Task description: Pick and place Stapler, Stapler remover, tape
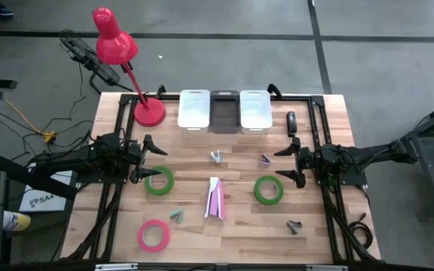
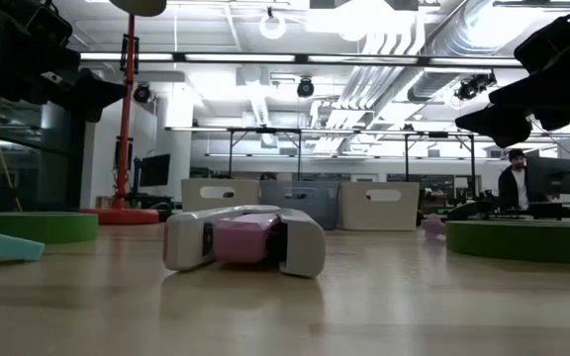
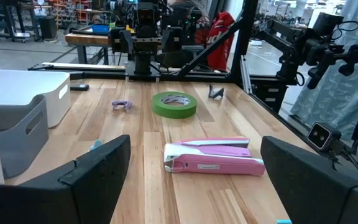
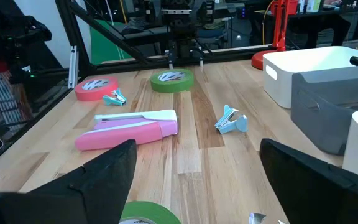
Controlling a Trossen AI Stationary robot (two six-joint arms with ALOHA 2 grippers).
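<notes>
The pink and white stapler (image 1: 215,199) lies flat mid-table, and shows too in the left wrist view as the stapler (image 3: 213,158). One green tape roll (image 1: 159,181) lies flat just beside my left gripper (image 1: 146,159), which hovers open. The other green roll (image 1: 268,190) lies near my right gripper (image 1: 288,162), also open and hovering. The pink roll (image 1: 153,235) lies toward the near left. Several small staple removers are scattered: light blue (image 1: 217,156), purple (image 1: 264,159), teal (image 1: 176,215), dark (image 1: 293,226).
Three bins stand in a row at the far edge: white (image 1: 194,109), grey (image 1: 224,111), white (image 1: 255,111). A red desk lamp's base (image 1: 149,113) sits at the far left. A small black object (image 1: 291,120) lies right of the bins. A person (image 2: 513,183) stands in the room beyond.
</notes>
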